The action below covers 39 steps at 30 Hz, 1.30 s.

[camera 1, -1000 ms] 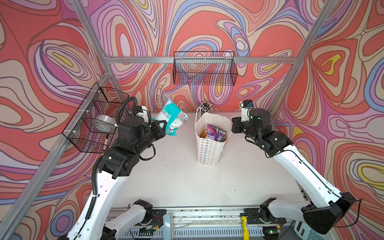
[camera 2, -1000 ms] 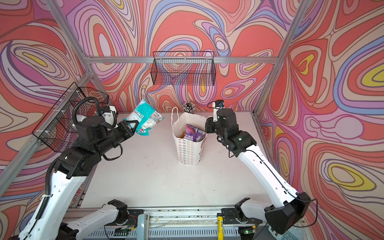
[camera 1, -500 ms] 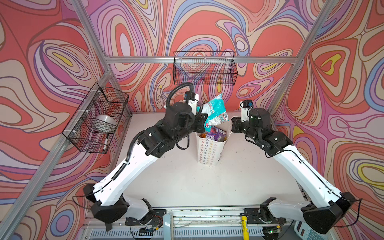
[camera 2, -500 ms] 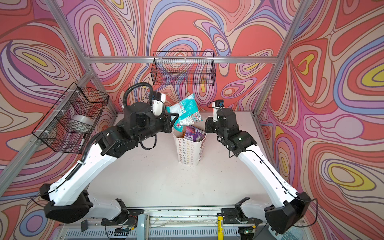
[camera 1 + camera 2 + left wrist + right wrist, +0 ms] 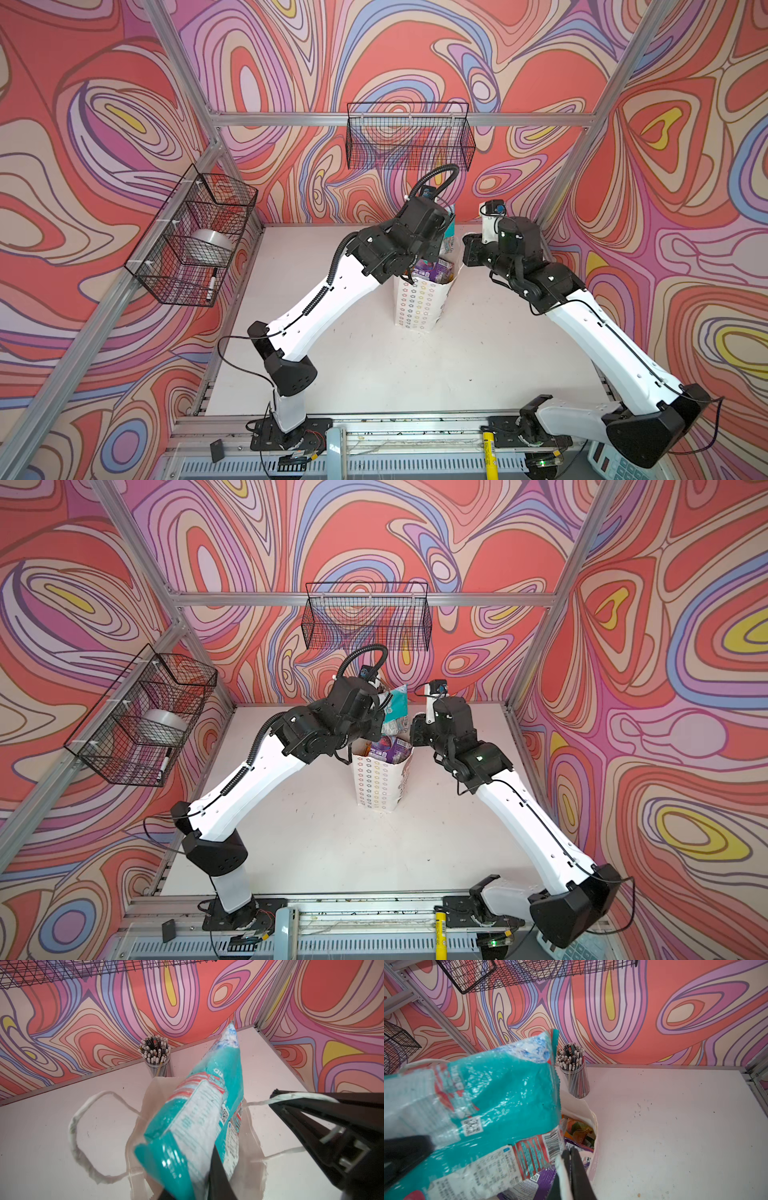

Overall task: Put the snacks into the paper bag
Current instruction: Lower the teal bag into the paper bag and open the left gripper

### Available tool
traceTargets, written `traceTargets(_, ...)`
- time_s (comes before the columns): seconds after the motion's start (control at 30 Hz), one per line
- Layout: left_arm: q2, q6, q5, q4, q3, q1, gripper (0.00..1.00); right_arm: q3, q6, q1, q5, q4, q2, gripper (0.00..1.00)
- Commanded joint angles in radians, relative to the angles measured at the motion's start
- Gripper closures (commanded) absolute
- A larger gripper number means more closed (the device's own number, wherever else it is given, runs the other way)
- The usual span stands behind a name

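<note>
A teal snack pouch hangs tilted just above the open mouth of the white star-printed paper bag. The bag stands upright toward the far middle of the counter, between the two arms. The left gripper reaches in from the left, and its jaws pinch the pouch by one end. The right gripper, on the bag's right, has its jaws pressed together on one white cord handle and pulls it taut, which seems to keep the mouth open. The other handle stands up in a loose loop on the left side. A purple pouch and an orange pouch already sit inside, close to the rim. A clear cup of pencils stands just behind the bag.

This looks like the drop-in step for what may be the last snack, since no pouch shows loose on the counter. The next move calls for lowering the pouch into the opening and then spreading the left jaws, while the right arm holds the bag steady. The bag looks nearly full, so the pouch may catch on the rim.
</note>
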Motion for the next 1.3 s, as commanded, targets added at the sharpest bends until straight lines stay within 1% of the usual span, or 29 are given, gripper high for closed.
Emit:
traceTargets(0.0, 0.029, 0.019, -0.047, -0.083, 0.064, -0.003, 1.00, -0.003, -0.006, -0.005, -0.005, 0.040, -0.029, 1.00)
traceTargets(0.2, 0.115, 0.061, -0.049, -0.197, 0.156, -0.004, 0.99, -0.003, -0.005, -0.006, -0.011, 0.043, -0.024, 1.00)
traceTargets(0.27, 0.136, 0.089, -0.033, -0.217, 0.173, -0.004, 0.99, -0.003, -0.004, -0.004, -0.012, 0.043, -0.022, 1.00)
traceTargets(0.43, 0.207, 0.112, 0.001, -0.283, 0.246, -0.004, 0.98, -0.003, -0.003, -0.006, -0.017, 0.043, -0.020, 1.00)
traceTargets(0.63, 0.268, 0.139, 0.041, -0.319, 0.271, -0.001, 0.96, -0.004, -0.004, -0.006, -0.014, 0.043, -0.022, 1.00)
traceTargets(0.73, 0.296, 0.141, 0.046, -0.338, 0.274, 0.021, 0.96, -0.004, -0.004, -0.005, -0.012, 0.043, -0.020, 1.00)
traceTargets(0.77, 0.301, 0.140, 0.057, -0.338, 0.271, 0.038, 0.96, -0.003, -0.005, -0.006, -0.013, 0.043, -0.018, 1.00)
traceTargets(0.83, 0.311, 0.129, 0.116, -0.337, 0.259, 0.081, 0.96, -0.002, -0.005, -0.006, -0.014, 0.043, -0.020, 1.00)
traceTargets(0.93, 0.330, 0.114, 0.246, -0.354, 0.263, 0.141, 0.95, -0.005, -0.005, -0.006, -0.012, 0.043, -0.024, 1.00)
traceTargets(0.97, 0.333, 0.109, 0.268, -0.361, 0.262, 0.149, 0.95, -0.005, -0.005, -0.006, -0.010, 0.042, -0.024, 1.00)
traceTargets(1.1, 0.334, 0.114, 0.241, -0.380, 0.219, 0.151, 0.91, -0.006, -0.006, -0.006, -0.007, 0.041, -0.026, 1.00)
traceTargets(1.2, 0.337, 0.108, 0.170, -0.394, 0.171, 0.151, 0.88, -0.006, -0.006, -0.006, -0.007, 0.043, -0.022, 1.00)
traceTargets(1.27, 0.347, 0.107, 0.116, -0.405, 0.150, 0.151, 0.82, -0.005, -0.006, -0.006, -0.009, 0.045, -0.020, 1.00)
